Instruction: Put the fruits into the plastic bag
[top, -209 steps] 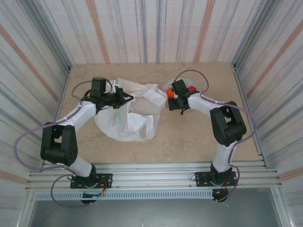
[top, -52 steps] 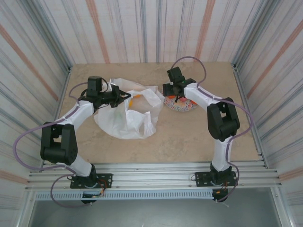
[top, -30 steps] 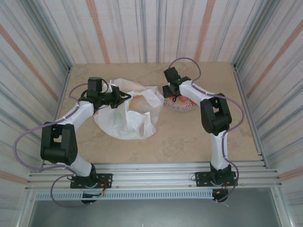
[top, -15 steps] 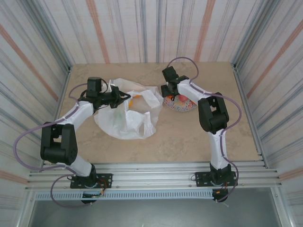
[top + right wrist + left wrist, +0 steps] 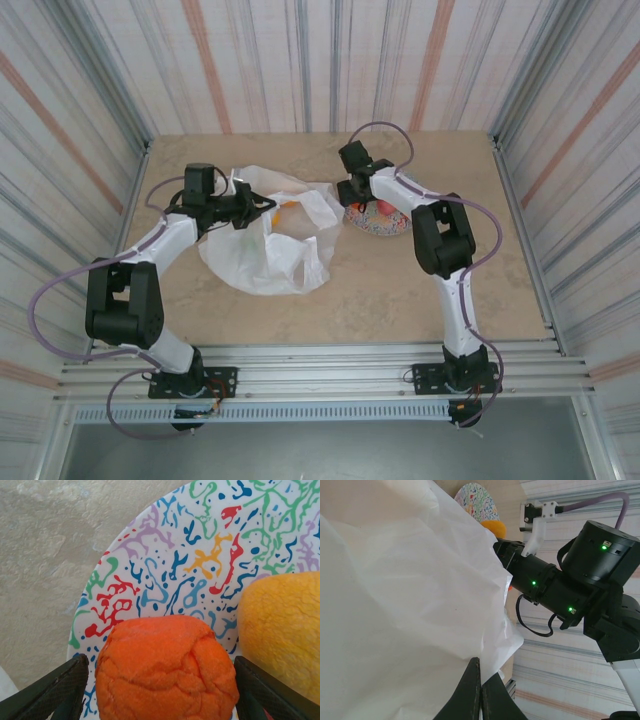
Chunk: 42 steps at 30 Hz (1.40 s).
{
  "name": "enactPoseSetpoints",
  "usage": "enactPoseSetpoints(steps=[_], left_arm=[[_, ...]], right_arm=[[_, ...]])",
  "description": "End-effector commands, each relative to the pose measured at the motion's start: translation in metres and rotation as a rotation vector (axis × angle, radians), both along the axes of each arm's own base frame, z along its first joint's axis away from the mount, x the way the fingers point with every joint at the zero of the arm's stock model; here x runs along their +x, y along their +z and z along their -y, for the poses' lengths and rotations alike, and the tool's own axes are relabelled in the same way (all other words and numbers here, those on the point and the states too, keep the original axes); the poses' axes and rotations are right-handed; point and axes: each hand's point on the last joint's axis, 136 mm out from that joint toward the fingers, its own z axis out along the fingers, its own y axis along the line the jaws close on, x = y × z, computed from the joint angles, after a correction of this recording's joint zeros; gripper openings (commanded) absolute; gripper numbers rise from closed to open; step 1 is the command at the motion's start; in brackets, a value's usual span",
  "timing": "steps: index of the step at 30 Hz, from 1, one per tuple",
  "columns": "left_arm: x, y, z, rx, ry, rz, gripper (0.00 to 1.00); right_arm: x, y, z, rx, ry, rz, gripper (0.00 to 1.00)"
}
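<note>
Your left tool [image 5: 480,680]: pinched shut on plastic bag [image 5: 395,605] edge, likely propping mouth open. Your right tool [image 5: 165,690]: spread wide astride orange [image 5: 167,665] on speckled plate [image 5: 190,555], nothing gripped yet.

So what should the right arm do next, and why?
Probably close the right jaws on the orange fruit: it rests on the speckled plate squarely between the open fingers, not yet gripped, and it belongs in the plastic bag.
</note>
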Motion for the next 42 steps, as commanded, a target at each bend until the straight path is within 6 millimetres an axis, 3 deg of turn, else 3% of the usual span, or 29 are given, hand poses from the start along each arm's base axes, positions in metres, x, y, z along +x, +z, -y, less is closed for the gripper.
enactPoseSetpoints(steps=[1, 7, 15, 20, 25, 29, 33, 39, 42], left_arm=[[-0.001, 0.004, -0.002, -0.012, -0.007, 0.025, 0.0], [-0.002, 0.004, -0.002, -0.013, -0.008, 0.022, 0.0], [-0.002, 0.006, -0.003, -0.013, -0.004, 0.029, 0.0], [-0.001, 0.006, -0.003, -0.018, 0.0, 0.03, 0.0], [-0.002, 0.009, -0.002, -0.021, -0.001, 0.036, 0.0], [-0.002, 0.013, -0.002, -0.029, 0.002, 0.045, 0.0], [-0.003, 0.017, -0.001, -0.032, -0.003, 0.054, 0.0], [-0.003, 0.016, 0.0, -0.03, -0.008, 0.049, 0.0], [-0.004, 0.016, 0.001, -0.028, -0.011, 0.051, 0.0]], right_arm=[[-0.002, -0.008, -0.003, -0.034, 0.028, -0.026, 0.77], [-0.003, -0.002, -0.004, -0.031, 0.032, -0.021, 0.67], [-0.012, 0.045, -0.004, 0.035, 0.033, 0.038, 0.62], [-0.043, 0.075, -0.005, 0.175, 0.014, 0.076, 0.62], [-0.104, 0.092, -0.013, 0.361, 0.074, 0.076, 0.62], [-0.148, 0.09, -0.028, 0.435, 0.141, 0.086, 0.61], [-0.175, 0.075, -0.067, 0.485, 0.242, 0.074, 0.61], [-0.164, 0.049, -0.103, 0.482, 0.303, 0.075, 0.61], [-0.163, 0.049, -0.126, 0.54, 0.349, 0.042, 0.6]])
